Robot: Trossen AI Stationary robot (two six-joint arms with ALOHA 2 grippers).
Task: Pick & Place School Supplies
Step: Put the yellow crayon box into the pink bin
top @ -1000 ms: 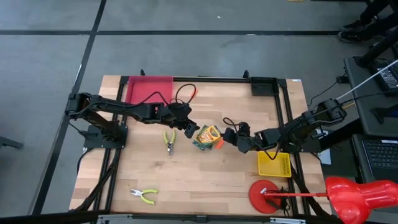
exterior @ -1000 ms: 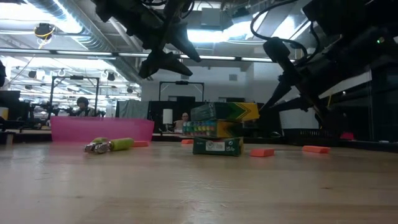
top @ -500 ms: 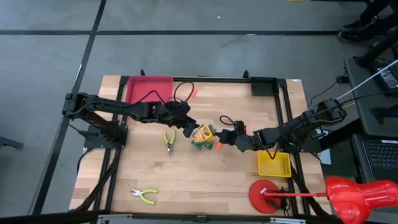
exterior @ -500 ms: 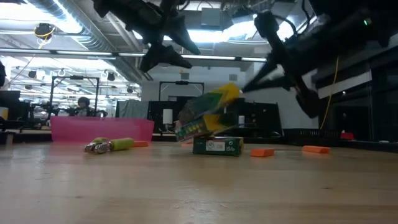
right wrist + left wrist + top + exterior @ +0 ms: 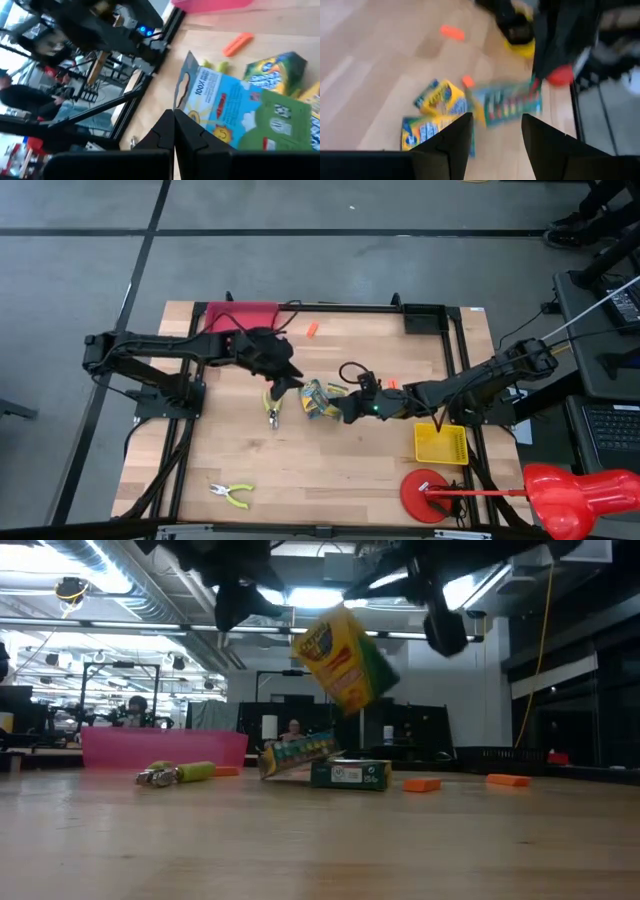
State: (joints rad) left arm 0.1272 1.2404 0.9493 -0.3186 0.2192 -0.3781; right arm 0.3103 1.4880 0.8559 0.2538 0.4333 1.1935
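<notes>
A green-and-yellow crayon box point(image 5: 345, 658) hangs tilted above the table's middle, with my right gripper point(image 5: 174, 127) shut on it. Under it a second box point(image 5: 350, 774) lies flat on the table. A third crayon box point(image 5: 297, 753) leans with one end on that box. My left gripper point(image 5: 495, 135) hovers open just left of them, above the boxes point(image 5: 440, 97), touching nothing. One pair of pliers point(image 5: 272, 405) lies below my left gripper point(image 5: 285, 382). Another pair point(image 5: 232, 495) is near the front edge. Orange pieces point(image 5: 421, 784) lie flat on the wood. My right gripper pinches the crayon box's thin open flap point(image 5: 182, 87) between its two shut fingers. It comes at the box from the table's right, slanting slightly downward. The box hangs tilted below and beside the fingers, lifted clear of the other boxes and the table.
A pink tray point(image 5: 240, 315) stands at the far left, and a yellow mesh basket point(image 5: 441, 444) at the right, beside my right arm. A red round object point(image 5: 425, 492) sits at the near right. A lone orange piece point(image 5: 311, 330) lies toward the far edge.
My right gripper has risen and gone toward the table's left, rolling as it went. It took the top crayon box off the stack, and the box now hangs tilted and clear. Another crayon box has stayed behind, slumped against the lower box. My left gripper has risen and drawn back leftward.
</notes>
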